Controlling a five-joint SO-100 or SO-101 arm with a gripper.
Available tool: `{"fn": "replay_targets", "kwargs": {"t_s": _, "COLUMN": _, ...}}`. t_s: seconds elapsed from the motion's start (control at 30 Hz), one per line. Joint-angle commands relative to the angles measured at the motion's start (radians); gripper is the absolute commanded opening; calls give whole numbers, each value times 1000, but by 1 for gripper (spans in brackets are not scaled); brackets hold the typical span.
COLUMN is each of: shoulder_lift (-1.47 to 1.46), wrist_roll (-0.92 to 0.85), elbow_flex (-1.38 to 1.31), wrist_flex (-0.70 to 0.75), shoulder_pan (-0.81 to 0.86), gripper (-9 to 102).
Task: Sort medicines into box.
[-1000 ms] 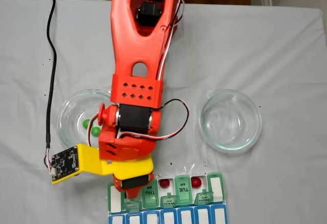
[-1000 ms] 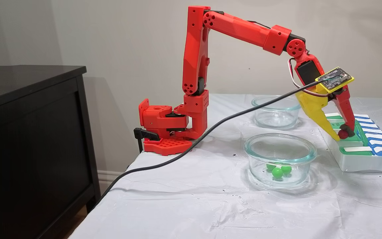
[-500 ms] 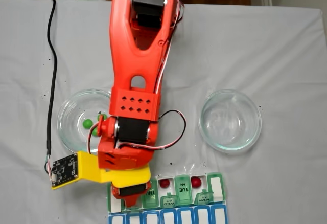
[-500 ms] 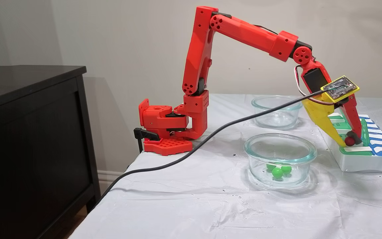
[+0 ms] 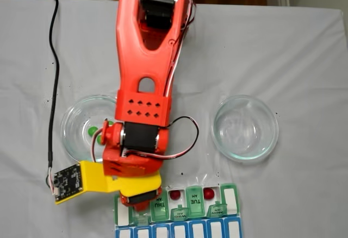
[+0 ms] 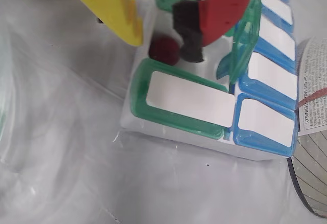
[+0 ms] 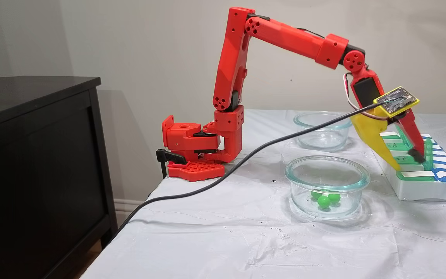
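Pincer (image 6: 166,35) is now standing open over the pill organiser (image 6: 179,124), yellow finger (image 6: 110,6) and red finger's dark pad (image 6: 186,27) apart. The red ball (image 6: 163,49) it was clamping half a second ago is lying free between the tips, down in the open compartment next to the closed end lid. In the side fixed view the pincer (image 7: 409,162) is no longer showing any ball between its tips, so the release is reading as done.

From above, two more red balls (image 5: 174,195) are sitting in open compartments beside the TUE lid (image 5: 194,195). So reds are looking finished: three in the box.

Green balls (image 7: 324,201) are sitting in the near glass dish (image 7: 325,170) on the bench (image 7: 223,232); the far dish (image 7: 321,121) is looking empty. My read: the next job is lifting clear without catching the raised green lid (image 6: 244,40), then going for the greens.
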Motion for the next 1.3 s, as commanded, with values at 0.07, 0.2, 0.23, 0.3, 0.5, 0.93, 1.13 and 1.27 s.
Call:
{"fn": "replay_targets", "kwargs": {"t_s": 0.07, "shoulder_lift": 158, "wrist_roll": -232, "elbow_flex": -291, "wrist_flex": 337, "shoulder_pan": 58, "gripper": 0}}
{"fn": "replay_targets", "kwargs": {"t_s": 0.2, "shoulder_lift": 166, "wrist_roll": -486, "elbow_flex": -373, "wrist_flex": 514, "shoulder_pan": 104, "gripper": 0}}
{"fn": "replay_targets", "kwargs": {"t_s": 0.23, "shoulder_lift": 170, "wrist_roll": -549, "elbow_flex": -377, "wrist_flex": 538, "shoulder_pan": 118, "gripper": 0}}
{"fn": "replay_targets", "kwargs": {"t_s": 0.3, "shoulder_lift": 175, "wrist_roll": -672, "elbow_flex": -388, "wrist_flex": 601, "shoulder_pan": 149, "gripper": 0}}
{"fn": "replay_targets", "kwargs": {"t_s": 0.5, "shoulder_lift": 195, "wrist_roll": -971, "elbow_flex": -295, "wrist_flex": 793, "shoulder_pan": 245, "gripper": 1}}
{"fn": "replay_targets", "kwargs": {"t_s": 0.93, "shoulder_lift": 201, "wrist_roll": -1020, "elbow_flex": -8, "wrist_flex": 575, "shoulder_pan": 333, "gripper": 12}}
{"fn": "replay_targets", "kwargs": {"t_s": 1.13, "shoulder_lift": 144, "wrist_roll": -1035, "elbow_flex": -11, "wrist_flex": 555, "shoulder_pan": 364, "gripper": 21}}
{"fn": "replay_targets", "kwargs": {"t_s": 1.27, "shoulder_lift": 152, "wrist_roll": -1045, "elbow_flex": 9, "wrist_flex": 540, "shoulder_pan": 368, "gripper": 21}}
